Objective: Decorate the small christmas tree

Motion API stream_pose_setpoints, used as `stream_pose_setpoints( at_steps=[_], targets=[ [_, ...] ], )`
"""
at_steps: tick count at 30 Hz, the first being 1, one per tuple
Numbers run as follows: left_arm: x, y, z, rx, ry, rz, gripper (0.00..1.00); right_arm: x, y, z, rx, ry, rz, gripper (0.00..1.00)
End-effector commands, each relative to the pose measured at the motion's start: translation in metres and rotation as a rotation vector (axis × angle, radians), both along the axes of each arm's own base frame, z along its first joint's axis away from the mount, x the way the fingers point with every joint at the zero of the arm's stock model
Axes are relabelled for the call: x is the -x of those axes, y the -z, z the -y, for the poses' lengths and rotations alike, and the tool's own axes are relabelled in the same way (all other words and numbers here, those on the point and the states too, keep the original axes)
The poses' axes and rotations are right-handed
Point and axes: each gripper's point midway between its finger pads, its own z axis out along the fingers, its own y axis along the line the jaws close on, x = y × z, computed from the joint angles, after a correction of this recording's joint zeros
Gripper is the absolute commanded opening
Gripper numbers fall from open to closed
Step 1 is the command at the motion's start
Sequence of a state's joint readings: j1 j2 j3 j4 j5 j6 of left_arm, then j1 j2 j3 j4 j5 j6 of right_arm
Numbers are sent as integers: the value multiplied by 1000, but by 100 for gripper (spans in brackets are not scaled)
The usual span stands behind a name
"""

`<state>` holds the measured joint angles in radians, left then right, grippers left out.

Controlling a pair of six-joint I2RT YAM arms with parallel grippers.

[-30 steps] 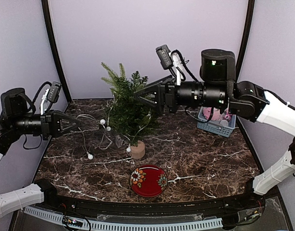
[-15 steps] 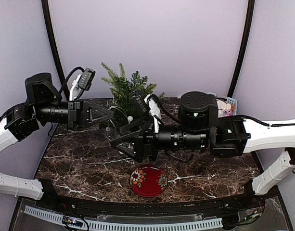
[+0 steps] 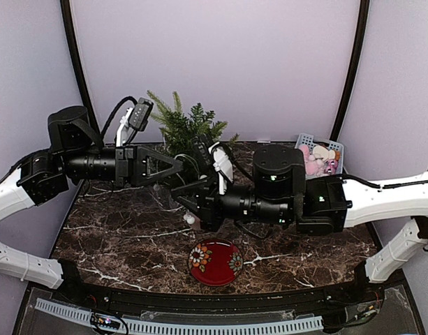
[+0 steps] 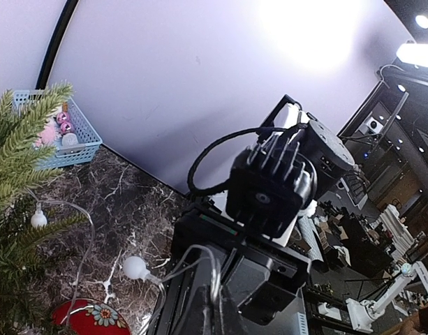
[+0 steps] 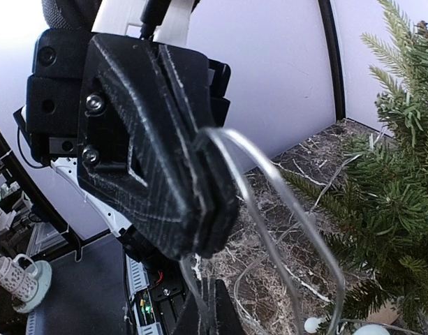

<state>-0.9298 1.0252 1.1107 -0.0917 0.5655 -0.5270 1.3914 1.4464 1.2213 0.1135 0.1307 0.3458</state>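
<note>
Top external view is read from the near edge outward. Nearest, a red plate (image 3: 215, 262) is seen on the marble table (image 3: 116, 237), in front of the small christmas tree (image 3: 189, 129). Just beyond the plate, the right gripper (image 3: 189, 202) is stretched in low, in front of the tree. Its fingers are pressed together, and in the right wrist view a strand of the light string (image 4: 133, 267) is seen running down toward them, so the string is judged to be pinched there. Slightly farther back, at the front left of the tree, the left gripper (image 3: 175, 166) is held higher. Its fingers are clamped flat on a loop of the same string, which arches out toward the branches. The tree is stood upright behind both grippers, with some wire and a white bulb lying among its lower branches. A blue basket (image 4: 77, 150) of ornaments is set well to the right of the tree.

The step in hand is judged to be the draping of the lights, with the string shared between two grips. Next, one grip would need to be released and the slack carried around the branches. Care is called for so that the thin wire is not snagged and the tree is not tipped.
</note>
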Motion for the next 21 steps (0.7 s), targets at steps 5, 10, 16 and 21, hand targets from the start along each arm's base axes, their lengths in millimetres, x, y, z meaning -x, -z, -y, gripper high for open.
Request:
stream_pose_setpoints(
  at_steps=[5, 10, 16, 21],
  targets=[
    [-18, -37, -18, 40, -167, 111, 34, -29, -49, 80, -77, 264, 1, 0],
    [-38, -45, -34, -10, -316, 151, 65, -53, -71, 135, -32, 436, 16, 0],
    [-57, -59, -50, -96, -434, 192, 73, -99, -86, 168, 23, 544, 6, 0],
    [-79, -68, -65, -117, -497, 204, 76, -142, -92, 178, 54, 587, -3, 0]
  ],
)
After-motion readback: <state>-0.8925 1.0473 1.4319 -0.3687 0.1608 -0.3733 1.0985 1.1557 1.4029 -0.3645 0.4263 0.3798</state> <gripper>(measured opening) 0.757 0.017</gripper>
